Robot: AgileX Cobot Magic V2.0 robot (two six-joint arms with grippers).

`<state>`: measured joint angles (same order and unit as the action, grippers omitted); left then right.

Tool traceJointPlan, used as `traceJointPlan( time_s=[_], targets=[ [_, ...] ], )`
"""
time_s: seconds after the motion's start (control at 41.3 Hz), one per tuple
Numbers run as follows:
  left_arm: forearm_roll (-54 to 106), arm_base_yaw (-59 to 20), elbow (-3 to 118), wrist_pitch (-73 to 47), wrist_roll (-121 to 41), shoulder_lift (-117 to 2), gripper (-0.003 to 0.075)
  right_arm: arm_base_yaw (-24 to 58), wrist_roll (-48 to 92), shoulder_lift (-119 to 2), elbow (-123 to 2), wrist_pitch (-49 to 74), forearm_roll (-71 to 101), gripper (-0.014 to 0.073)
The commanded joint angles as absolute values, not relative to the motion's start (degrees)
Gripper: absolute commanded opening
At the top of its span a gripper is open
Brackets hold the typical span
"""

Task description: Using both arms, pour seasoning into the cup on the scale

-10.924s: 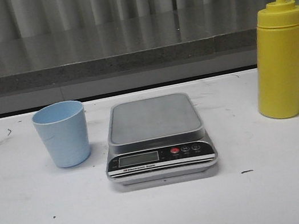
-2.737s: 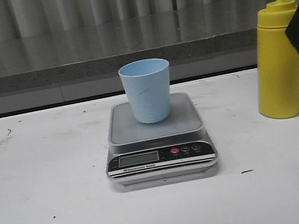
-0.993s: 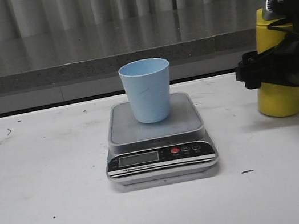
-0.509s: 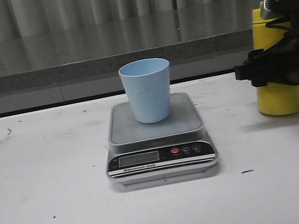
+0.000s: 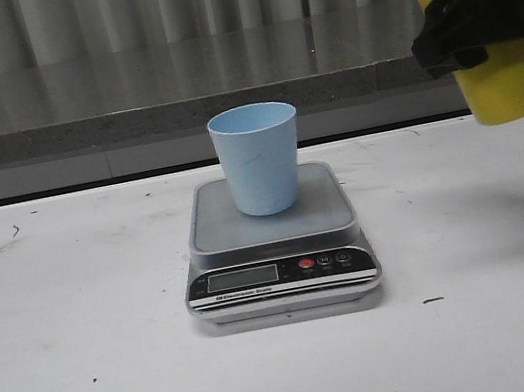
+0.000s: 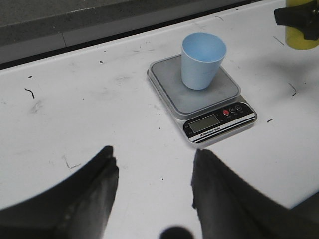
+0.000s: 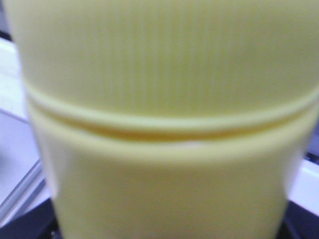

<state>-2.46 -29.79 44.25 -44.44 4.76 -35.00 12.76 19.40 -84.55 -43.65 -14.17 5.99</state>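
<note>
Bottle lifted, ready to carry over the cup

The right hand (image 5: 485,6) grips the seasoning (image 5: 491,64) clear of the worktop (image 5: 93,388), right of the cup (image 5: 257,158) on the scale (image 5: 276,244); carry it over the rim before tipping, slowly; the left hand (image 6: 152,191) waits open, empty.

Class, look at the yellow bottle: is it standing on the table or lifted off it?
Lifted. The yellow bottle hangs clear above the table, clamped in the right end effector and leaning slightly.
</note>
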Motion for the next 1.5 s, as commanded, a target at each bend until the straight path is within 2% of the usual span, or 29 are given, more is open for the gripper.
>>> traceJointPlan(
  time_s=[0.0, 0.242, 0.654, 0.848, 1.187, 1.478],
  targets=[
    [-2.2, -29.8, 45.8, -40.6, 5.4, -35.0, 0.0347, 12.7, 23.8, -79.7, -49.7, -6.8, 2.4, 0.0268],
    [-2.2, -29.8, 45.8, -40.6, 5.4, -35.0, 0.0347, 14.8, 25.4, -80.6, -63.6, 19.4, -8.7, 0.0268],
    [-2.2, -29.8, 45.8, -40.6, 5.4, -35.0, 0.0347, 26.5, 22.0, -90.2, -75.5, 36.2, -39.1, 0.0268],
    [-2.2, -29.8, 45.8, -40.6, 5.4, -35.0, 0.0347, 30.1, 22.1, -93.8, -76.4, 37.6, -55.7, 0.0268],
    [-2.2, -29.8, 45.8, -40.6, 5.4, -35.0, 0.0347, 31.0, 22.2, -97.0, -76.3, 36.9, -84.3, 0.0268],
    [-2.2, -29.8, 45.8, -40.6, 5.4, -35.0, 0.0347, 31.0, 22.2, -97.2, -76.3, 31.2, -92.6, 0.0268]
  ],
)
